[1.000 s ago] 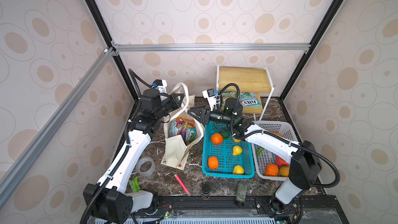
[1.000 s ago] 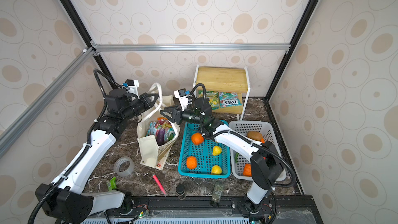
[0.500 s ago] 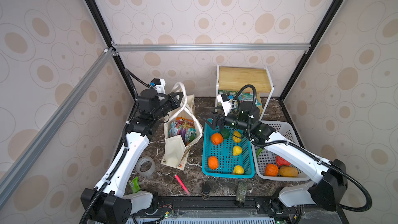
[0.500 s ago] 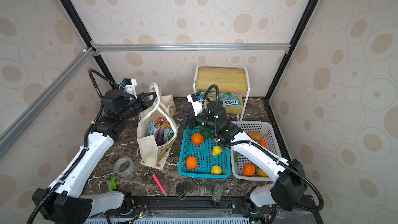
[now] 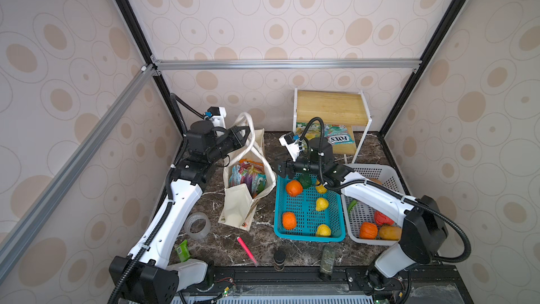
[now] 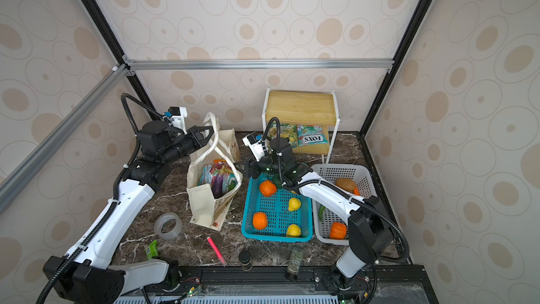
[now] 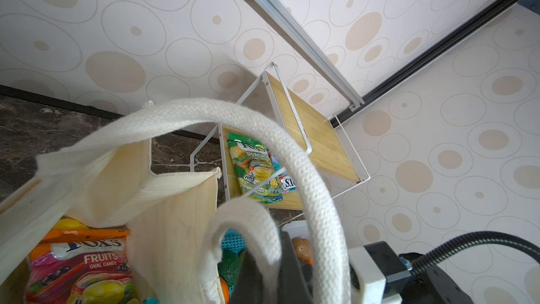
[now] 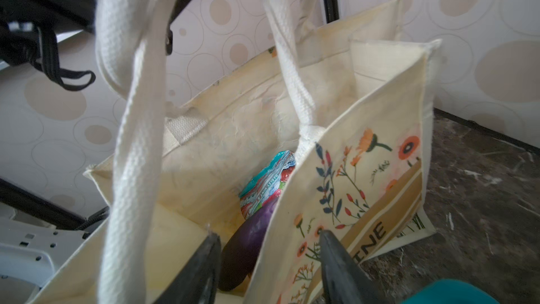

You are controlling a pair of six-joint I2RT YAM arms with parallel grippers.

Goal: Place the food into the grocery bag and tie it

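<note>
Grocery bag (image 5: 237, 206): upright on the dark marble tabletop (image 5: 219, 244) in both top views, mouth open, just left of the turquoise basket (image 5: 306, 236). Candy packets (image 5: 248, 172) inside (glossy, mixed colours). Left gripper (image 5: 244, 134) above the mouth, pressed together on a white handle (image 5: 248, 118), strap drawn upward. Right gripper (image 5: 281, 168) at the bag's right rim, over the far left corner of the turquoise basket. In that basket: oranges (image 5: 293, 188) and yellow citrus (image 5: 320, 203). White basket (image 5: 385, 171) further right, more toy produce inside. Fox's packets (image 5: 336, 137) flat on the lower board of the wooden shelf (image 5: 330, 106) at the back. Along the front edge: tape roll (image 5: 198, 226), pink marker (image 5: 247, 250), green bar (image 5: 182, 250), dark jars (image 5: 279, 258).

Same layout in a top view: bag (image 6: 201, 203), left gripper (image 6: 209, 133), right gripper (image 6: 243, 168).

Left wrist: white handle (image 7: 263, 130) arching across, looping down past a dark finger (image 7: 287, 261); contact point itself hidden by the strap. Below, bag mouth with a "FRUITS OVAL CANDY" packet (image 7: 87, 264); shelf packets (image 7: 254, 168) beyond.

Right wrist: right gripper (image 8: 266, 233) partly open, one finger (image 8: 201, 270) inside the bag, the other outside against the floral printed face (image 8: 365, 185), cloth wall between. Purple eggplant (image 8: 248, 244) and a teal packet (image 8: 268, 176) within.
</note>
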